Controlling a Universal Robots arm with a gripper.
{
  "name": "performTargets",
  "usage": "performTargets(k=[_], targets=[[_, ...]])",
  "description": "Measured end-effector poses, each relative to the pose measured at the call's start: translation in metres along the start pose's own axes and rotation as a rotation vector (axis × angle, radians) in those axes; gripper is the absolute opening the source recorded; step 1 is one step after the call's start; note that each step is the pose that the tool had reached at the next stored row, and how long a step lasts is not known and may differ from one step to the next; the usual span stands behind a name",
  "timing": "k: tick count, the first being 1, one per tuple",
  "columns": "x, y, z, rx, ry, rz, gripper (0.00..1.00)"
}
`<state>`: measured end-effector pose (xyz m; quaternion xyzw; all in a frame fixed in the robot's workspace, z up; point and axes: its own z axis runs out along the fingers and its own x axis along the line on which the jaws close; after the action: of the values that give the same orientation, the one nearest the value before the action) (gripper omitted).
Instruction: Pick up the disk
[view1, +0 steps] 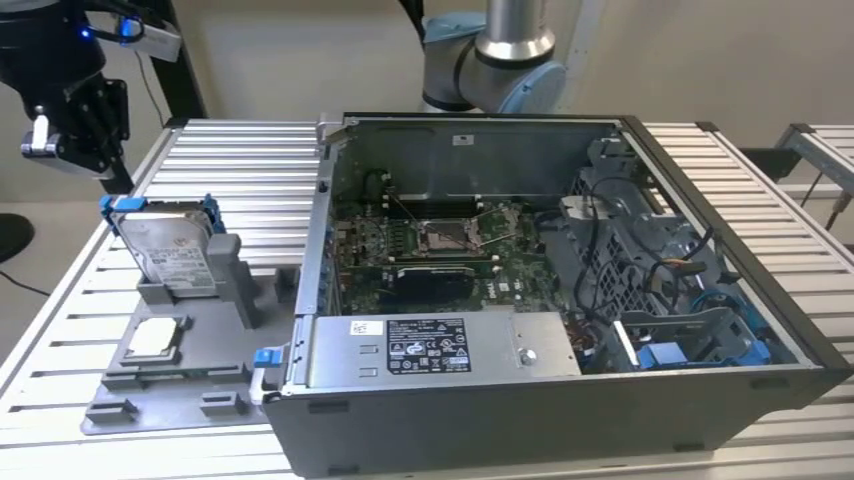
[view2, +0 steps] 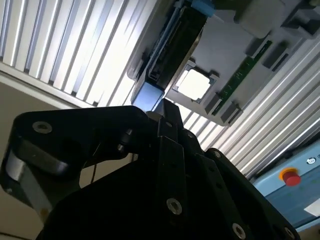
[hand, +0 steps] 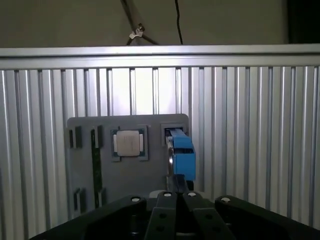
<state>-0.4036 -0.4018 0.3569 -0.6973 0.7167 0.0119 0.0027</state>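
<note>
Silver-grey disk (view1: 171, 245) with a bright blue frame, upright on edge in a slot of the grey holder plate (view1: 160, 400). Rests on the ribbed metal table (view1: 227, 150), just beside the open computer case (view1: 534, 440), on the exterior view's left. Lying flat on the same plate, near the disk: a small square silver chip (view1: 154, 338). High at the exterior view's upper left, just above the disk: black gripper (view1: 83, 150), touching nothing. Fingers (hand: 167, 201) pressed together in the first wrist view, nothing held between them. Points toward the disk's blue end in both wrist views.
</note>
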Motion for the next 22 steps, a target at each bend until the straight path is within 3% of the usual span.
performTargets(k=[1,2,9,10,15,22], targets=[[0.0008,0.0003,0.0006,0.0003,-0.0059,0.000,0.00],[0.0011,0.0003,0.0012,0.0003,-0.0082,0.000,0.00],[0.0011,0.0003,0.0015,0.0002,-0.0098,0.000,0.00],[0.0011,0.0003,0.0015,0.0002,-0.0099,0.000,1.00],[0.0006,0.0003,0.0016,0.0002,-0.0104,0.000,1.00],[-0.0063,-0.0002,0.0017,0.0002,-0.0096,0.000,1.00]])
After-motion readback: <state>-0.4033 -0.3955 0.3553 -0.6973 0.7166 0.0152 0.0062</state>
